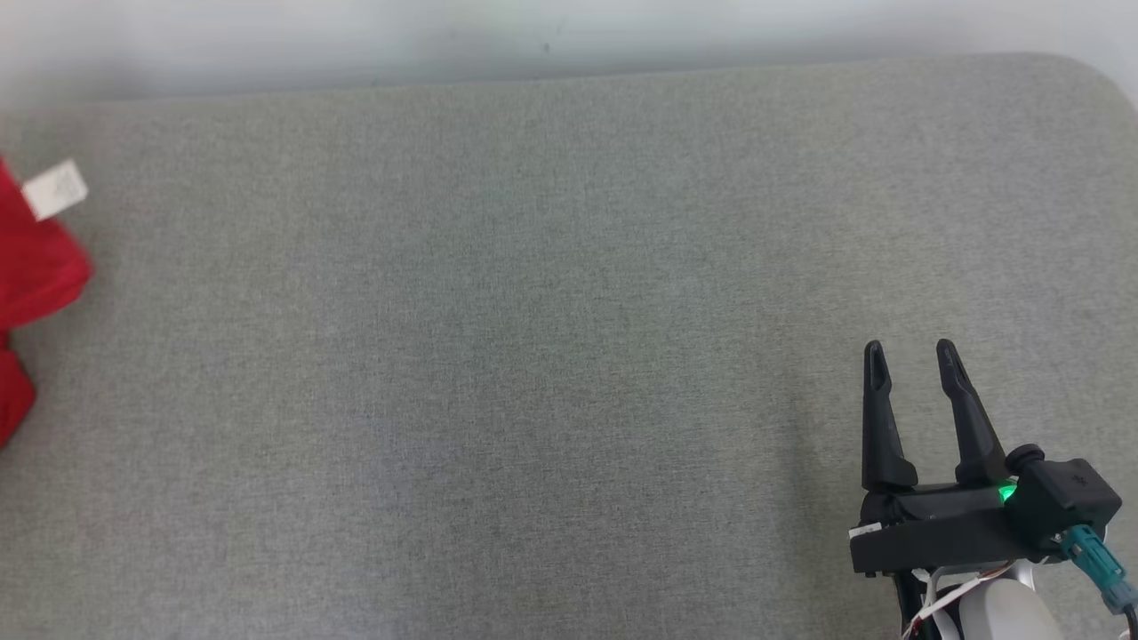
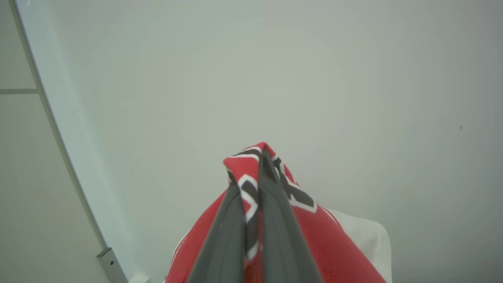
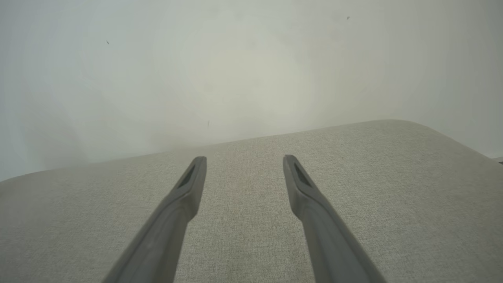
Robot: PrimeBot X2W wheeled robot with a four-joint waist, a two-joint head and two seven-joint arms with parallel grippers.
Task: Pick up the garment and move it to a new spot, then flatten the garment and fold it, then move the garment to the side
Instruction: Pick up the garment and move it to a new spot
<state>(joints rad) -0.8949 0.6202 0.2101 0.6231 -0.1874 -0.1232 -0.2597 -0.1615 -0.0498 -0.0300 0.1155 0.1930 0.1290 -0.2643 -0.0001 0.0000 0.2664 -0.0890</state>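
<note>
Two dark fingers of the left gripper (image 2: 251, 173) are pinched together on a fold of the red garment (image 2: 338, 251), held up against the pale wall (image 2: 275, 78). From the head camera the cloth shows at the far left edge, white label (image 1: 55, 189) outward. The carry calls for a firm pinch and a set-down mid-way across the grey woven surface (image 1: 533, 311) — broad and bare. The right gripper (image 1: 911, 351), fingers apart and holding nothing, hovers at the lower right — well placed to catch a second corner.
</note>
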